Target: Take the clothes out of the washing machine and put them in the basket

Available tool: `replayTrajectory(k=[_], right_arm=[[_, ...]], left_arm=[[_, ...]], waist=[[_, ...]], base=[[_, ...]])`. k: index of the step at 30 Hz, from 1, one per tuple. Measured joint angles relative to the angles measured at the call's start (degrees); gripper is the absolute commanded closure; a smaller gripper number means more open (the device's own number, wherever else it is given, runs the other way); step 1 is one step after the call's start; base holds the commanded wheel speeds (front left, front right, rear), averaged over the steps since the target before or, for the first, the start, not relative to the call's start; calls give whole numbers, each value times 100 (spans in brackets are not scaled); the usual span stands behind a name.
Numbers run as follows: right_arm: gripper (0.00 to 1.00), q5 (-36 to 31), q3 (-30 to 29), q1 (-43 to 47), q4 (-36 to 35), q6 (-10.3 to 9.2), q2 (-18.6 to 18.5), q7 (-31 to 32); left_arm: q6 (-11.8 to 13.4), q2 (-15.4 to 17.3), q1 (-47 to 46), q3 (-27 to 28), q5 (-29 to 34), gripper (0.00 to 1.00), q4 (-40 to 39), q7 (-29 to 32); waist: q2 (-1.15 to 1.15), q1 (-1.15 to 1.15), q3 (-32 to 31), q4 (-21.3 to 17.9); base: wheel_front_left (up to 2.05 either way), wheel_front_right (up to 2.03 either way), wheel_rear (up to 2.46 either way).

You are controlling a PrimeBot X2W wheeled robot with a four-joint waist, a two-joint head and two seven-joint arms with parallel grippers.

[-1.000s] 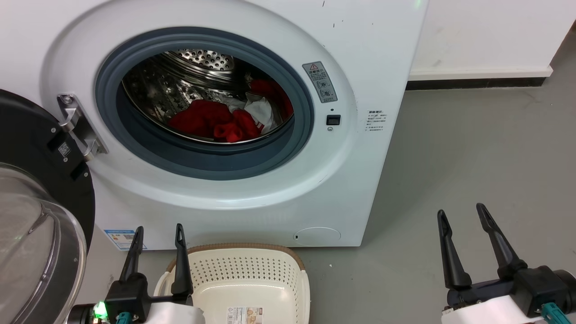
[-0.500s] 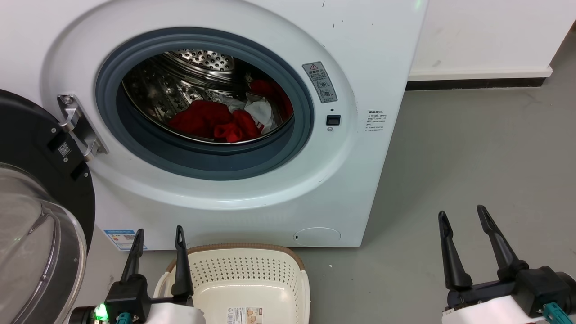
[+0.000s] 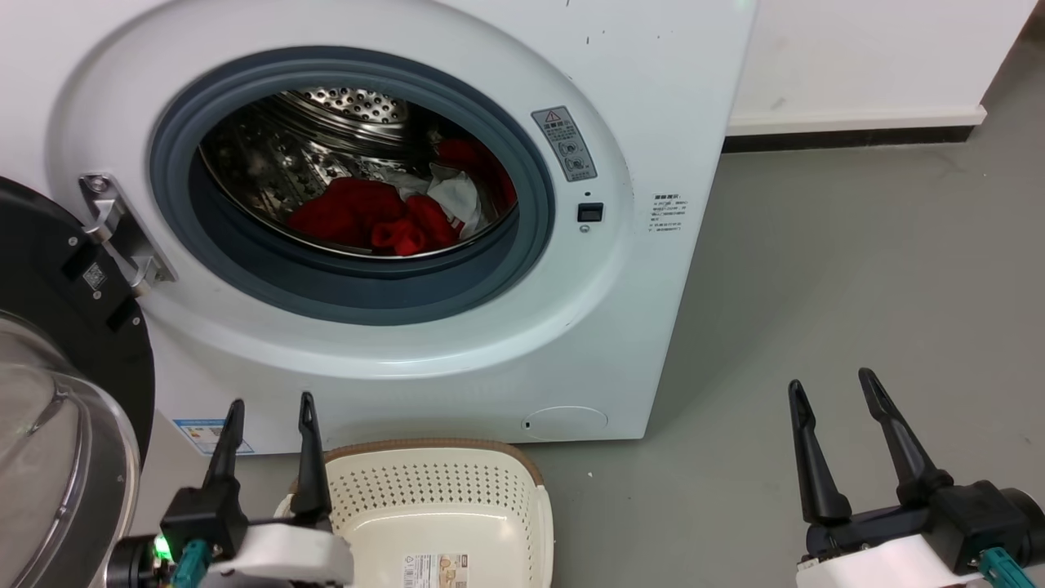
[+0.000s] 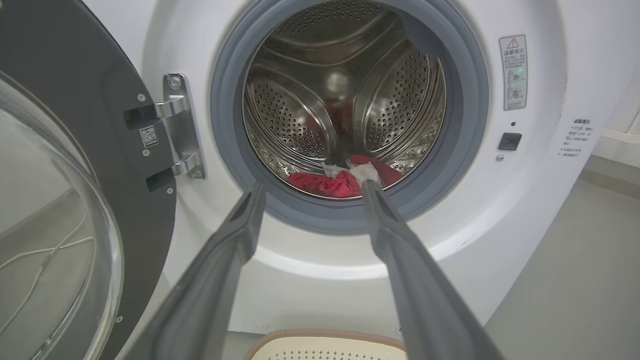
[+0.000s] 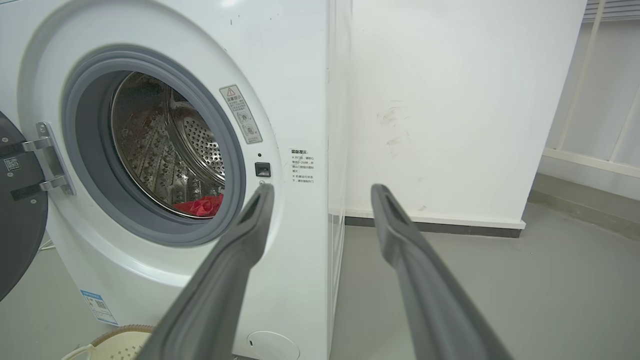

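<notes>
Fingers (image 3: pixel 309 457) apart, basket (image 3: pixel 433 446) label (image 3: pixel 438 569) in head view

The scene is lit brightly and evenly. A soft shadow is cast on the floor (image 3: pixel 857 286) beside the washing machine (image 3: pixel 645 98). Glints are thrown off the steel drum (image 4: pixel 300 115) and the glass door (image 4: pixel 50 225). Straight edges are bowed in the wrist views.

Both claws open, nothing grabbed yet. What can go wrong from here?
1. The clothes lie low in the drum behind the grey rubber rim; the left claw might scrape it going in.
2. The open door stands beside that claw; a swing could hit it.
3. The heap is tangled; a trailing piece may miss the basket.
</notes>
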Motion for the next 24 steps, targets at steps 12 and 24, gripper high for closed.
replayTrajectory(k=[12,24], right_arm=[[0,-55,43,-374,-123,0,-2,-1],[0,76,85,-969,-275,0,-4,-1]], left_arm=[[-523,345,-1691,602,154,0,995,-1],[-759,1003,-3788,641,304,0,2309,-1]], waist=[[0,0,617,-248],[0,0,1670,-642]], base=[[0,0,0],[0,0,0]])
